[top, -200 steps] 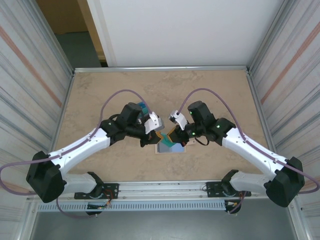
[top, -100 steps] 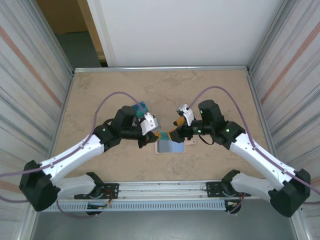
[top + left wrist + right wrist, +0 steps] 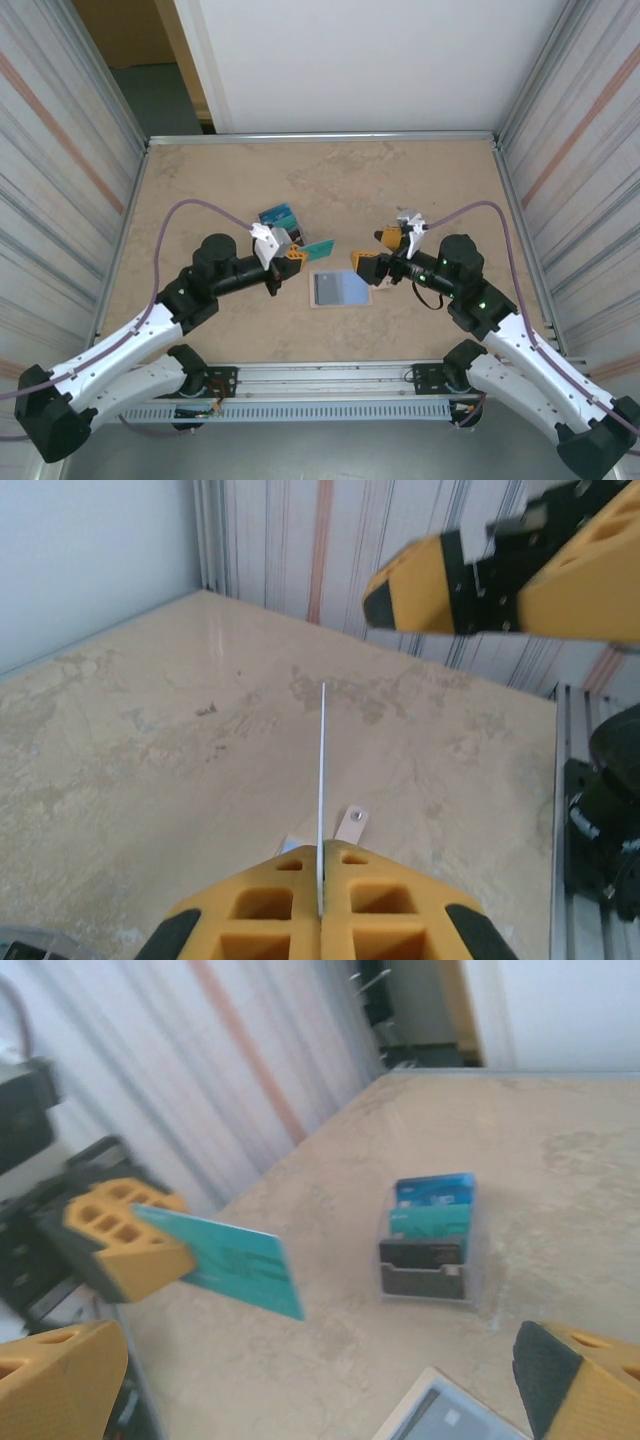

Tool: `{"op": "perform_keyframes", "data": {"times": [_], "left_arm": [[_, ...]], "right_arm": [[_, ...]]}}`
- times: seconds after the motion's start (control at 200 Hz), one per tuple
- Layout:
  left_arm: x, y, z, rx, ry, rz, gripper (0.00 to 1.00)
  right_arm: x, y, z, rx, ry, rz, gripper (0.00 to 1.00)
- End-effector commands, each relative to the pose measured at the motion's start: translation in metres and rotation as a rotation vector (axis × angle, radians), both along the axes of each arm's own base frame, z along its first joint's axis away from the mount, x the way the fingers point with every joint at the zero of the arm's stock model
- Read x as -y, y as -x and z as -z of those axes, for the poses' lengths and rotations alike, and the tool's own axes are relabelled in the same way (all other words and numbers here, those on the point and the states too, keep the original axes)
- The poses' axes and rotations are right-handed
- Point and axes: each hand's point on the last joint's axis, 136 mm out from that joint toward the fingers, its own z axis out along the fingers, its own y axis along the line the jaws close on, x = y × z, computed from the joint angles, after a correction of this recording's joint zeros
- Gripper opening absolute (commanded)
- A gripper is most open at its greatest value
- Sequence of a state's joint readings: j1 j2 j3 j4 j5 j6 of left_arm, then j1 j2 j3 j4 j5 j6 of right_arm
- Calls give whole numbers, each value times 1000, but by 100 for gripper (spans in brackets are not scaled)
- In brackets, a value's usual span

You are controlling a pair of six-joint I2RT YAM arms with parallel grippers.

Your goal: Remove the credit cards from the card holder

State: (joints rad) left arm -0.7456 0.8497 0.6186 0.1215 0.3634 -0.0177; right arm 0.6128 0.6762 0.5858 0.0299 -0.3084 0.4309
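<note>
The beige card holder lies open on the table, pale blue lining up, and its snap tab shows past my left fingers. My left gripper is shut on a teal credit card, edge-on in the left wrist view. It holds the card in the air up and to the left of the holder. The right wrist view shows this card sticking out flat. My right gripper hangs open and empty just to the right of the holder.
A clear tiered card stand with blue, teal and dark cards sits on the table behind my left gripper. Metal-ribbed walls close in both sides. Bare table lies toward the back.
The left gripper took the teal card from the right gripper and moved back left with it. The right gripper let go of the card, opened and pulled away to the right.
</note>
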Motion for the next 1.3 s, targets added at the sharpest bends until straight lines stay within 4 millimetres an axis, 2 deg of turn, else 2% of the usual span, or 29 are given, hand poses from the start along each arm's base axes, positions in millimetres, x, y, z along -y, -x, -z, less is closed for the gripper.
{"op": "perform_keyframes", "data": {"times": [0.0,0.11,0.261,0.381,0.536,0.837,0.947,0.997,1.047,1.228,1.293], "left_arm": [[0,4,-27,2,132,27,0],[-2,6,-40,-27,222,76,0],[0,12,-50,-65,294,157,0],[5,19,-49,-85,282,218,0],[10,23,-48,-112,276,268,0],[11,21,-45,-123,276,259,0],[10,18,-42,-123,276,238,0],[9,18,-41,-122,274,228,0],[8,17,-40,-119,266,219,0],[-1,17,-41,-62,183,167,39],[-7,16,-43,-29,124,135,46]], "right_arm": [[19,-20,-3,-59,-94,159,99],[5,-12,-3,-54,-105,49,99],[-17,4,-14,-21,-140,-124,100],[-30,12,-22,3,-163,-230,92],[-48,22,-30,26,-173,-351,76],[-76,33,-37,51,-151,-478,38],[-81,36,-38,68,-141,-497,18],[-81,36,-37,67,-132,-492,0],[-81,33,-37,67,-126,-473,0],[-76,31,-30,58,-78,-430,0],[-73,32,-28,61,-56,-424,0]]}}
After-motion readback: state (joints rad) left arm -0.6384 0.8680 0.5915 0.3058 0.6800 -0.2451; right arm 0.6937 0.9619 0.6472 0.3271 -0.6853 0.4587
